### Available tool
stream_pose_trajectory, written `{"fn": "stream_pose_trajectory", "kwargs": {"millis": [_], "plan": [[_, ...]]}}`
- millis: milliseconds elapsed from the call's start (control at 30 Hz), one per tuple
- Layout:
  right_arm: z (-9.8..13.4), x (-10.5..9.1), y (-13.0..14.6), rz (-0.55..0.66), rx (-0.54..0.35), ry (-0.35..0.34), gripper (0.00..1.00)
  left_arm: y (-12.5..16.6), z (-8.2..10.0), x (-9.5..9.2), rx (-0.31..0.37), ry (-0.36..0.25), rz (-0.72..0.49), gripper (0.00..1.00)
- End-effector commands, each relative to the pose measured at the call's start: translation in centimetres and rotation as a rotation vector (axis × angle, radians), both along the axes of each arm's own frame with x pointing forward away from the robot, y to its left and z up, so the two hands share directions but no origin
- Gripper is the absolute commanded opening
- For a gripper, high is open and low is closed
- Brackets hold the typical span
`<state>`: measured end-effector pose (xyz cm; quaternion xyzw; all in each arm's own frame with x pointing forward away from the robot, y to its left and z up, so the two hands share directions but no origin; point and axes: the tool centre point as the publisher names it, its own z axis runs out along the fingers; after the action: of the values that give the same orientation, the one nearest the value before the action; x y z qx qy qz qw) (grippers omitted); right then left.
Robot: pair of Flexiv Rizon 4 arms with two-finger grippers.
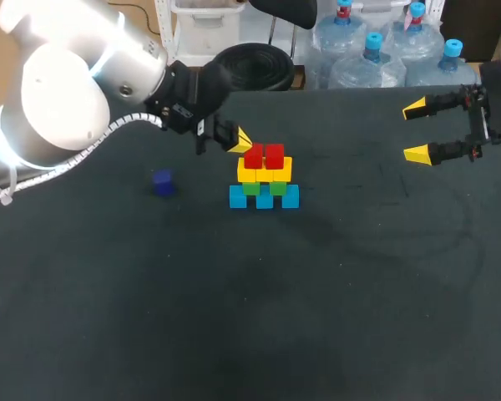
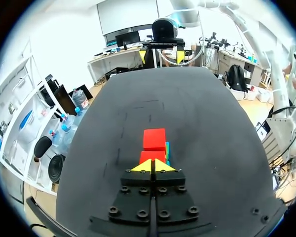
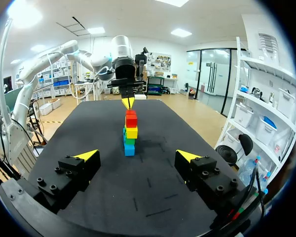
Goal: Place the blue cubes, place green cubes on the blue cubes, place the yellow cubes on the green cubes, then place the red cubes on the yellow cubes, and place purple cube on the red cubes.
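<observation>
Four layers of the stack (image 1: 265,177) are already standing: the blue cubes (image 1: 265,199) are forming the base row, the green cubes (image 1: 251,189) are sitting on them, the yellow cubes (image 1: 265,172) are resting on the green, and the two red cubes (image 1: 253,156) are sitting side by side on top. Only the purple cube (image 1: 162,182) is missing from it; it is lying alone on the table (image 1: 317,317), well apart from the stack on my left arm's side. The left gripper (image 1: 240,140) is hanging just above the stack's red top, on the side facing the purple cube, with its yellow tips pressed together and nothing between them. The right gripper (image 1: 417,131) is waiting far off on the stack's other side, fingers spread wide and empty. As I judge it, the main danger is sitting right at the left gripper: its tips are hovering so near the red cubes that a sideways swing toward the purple cube without lifting first could be nudging a red cube off the yellow layer, or tipping the whole narrow stack. Later, the purple cube will be landing across the seam between the two red cubes, so an off-centre release or a downward push could be spreading them apart and toppling the top layers.
</observation>
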<state>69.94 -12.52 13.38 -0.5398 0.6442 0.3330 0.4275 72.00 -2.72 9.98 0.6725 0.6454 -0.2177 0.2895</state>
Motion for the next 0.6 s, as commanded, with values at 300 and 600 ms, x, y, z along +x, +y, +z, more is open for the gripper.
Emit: {"fn": "stream_pose_trajectory", "kwargs": {"millis": [300, 600], "plan": [[-0.04, 0.02, 0.05, 0.0, 0.0, -0.001, 1.0, -0.34, -0.07, 0.2, 0.0, 0.005, -0.01, 0.0], [-0.04, 0.02, 0.05, 0.0, 0.0, -0.001, 1.0, -0.24, 0.0, 0.22, 0.002, 0.003, -0.008, 0.0]]}}
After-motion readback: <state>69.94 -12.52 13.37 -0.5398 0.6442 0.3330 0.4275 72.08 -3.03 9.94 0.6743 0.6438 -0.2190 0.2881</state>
